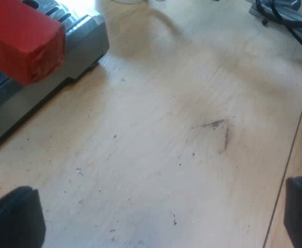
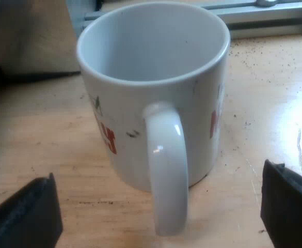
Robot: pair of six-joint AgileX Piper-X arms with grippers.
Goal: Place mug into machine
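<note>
On the bench [image 2: 27, 129], the upright mug [image 2: 156, 77] stands at twelve o'clock from my right gripper [image 2: 158, 206] — spread wide, clear of it — its handle [image 2: 166, 170] pointing to six. Left gripper [image 1: 156, 214] spread too, holding nothing.

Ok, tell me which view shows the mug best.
The right wrist view: the mug stands upright and empty, handle toward the camera, before the open right pincer. The left wrist view looks at the red handle end and table.

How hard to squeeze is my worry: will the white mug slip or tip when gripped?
Likely rigid and breakable: the mug looks like glazed ceramic. Its glossy handle, facing the open right gripper, may slip. Upright, empty, broad-based, it probably slides before tipping.
</note>
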